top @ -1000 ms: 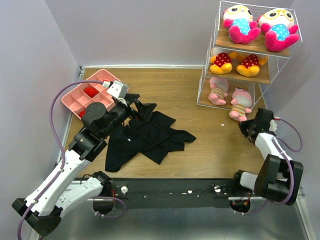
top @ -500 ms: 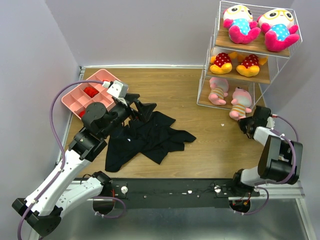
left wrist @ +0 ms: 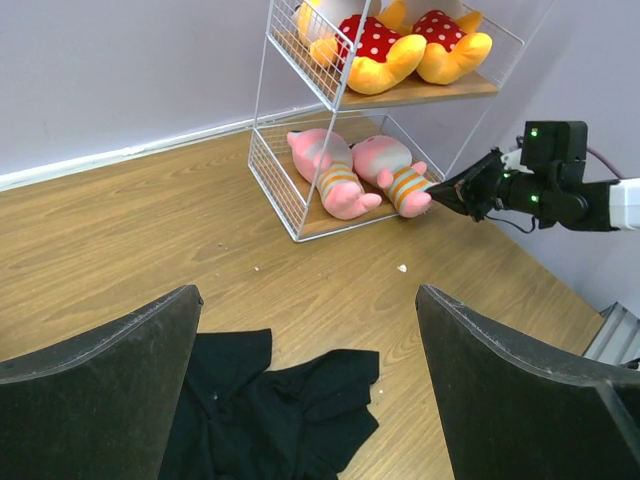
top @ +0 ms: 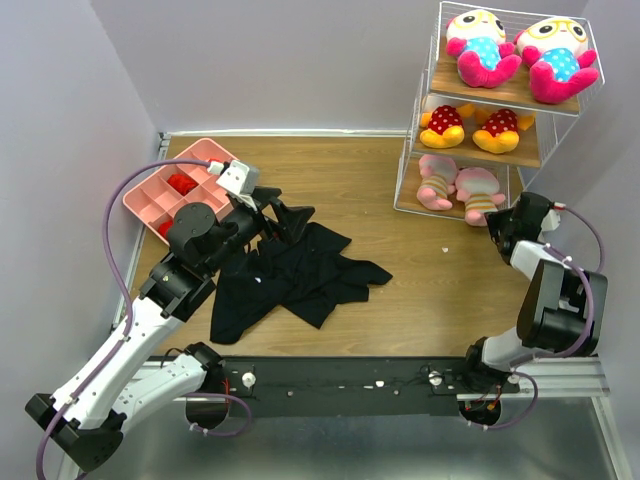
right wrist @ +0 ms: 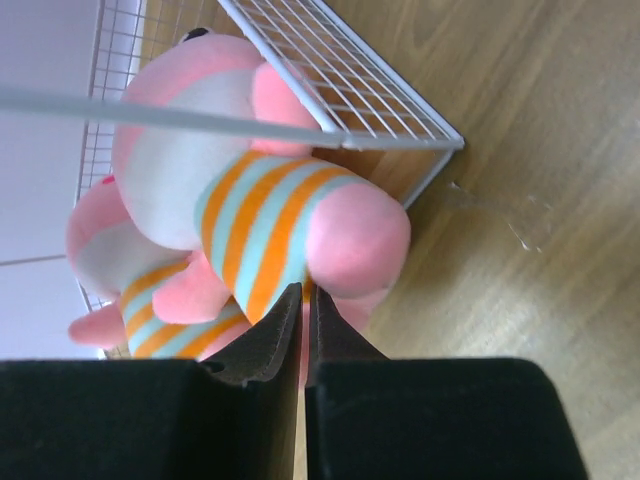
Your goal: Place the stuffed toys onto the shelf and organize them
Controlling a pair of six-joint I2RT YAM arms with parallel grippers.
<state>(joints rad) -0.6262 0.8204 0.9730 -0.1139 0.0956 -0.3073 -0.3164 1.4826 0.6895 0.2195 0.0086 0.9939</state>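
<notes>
All six stuffed toys (top: 478,45) sit on the shelf (top: 530,158) at the far right of the counter (top: 400,270): blue-bodied pair (top: 550,55) top tier, yellow pair (top: 445,125) middle, pink striped pair (top: 437,185) bottom. My right pincer (right wrist: 302,292) is closed, its tips touching the right-hand pink doll (right wrist: 270,230) at the shelf's near-right corner. My left pincer (left wrist: 308,300) hangs wide open, holding nothing, over the black garment (top: 290,275) left of centre, near the pink tray (top: 150,195).

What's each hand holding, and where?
Left hand open, empty. Right hand shut, tips at a leg of the striped pink doll; whether pinched cannot be told.
</notes>
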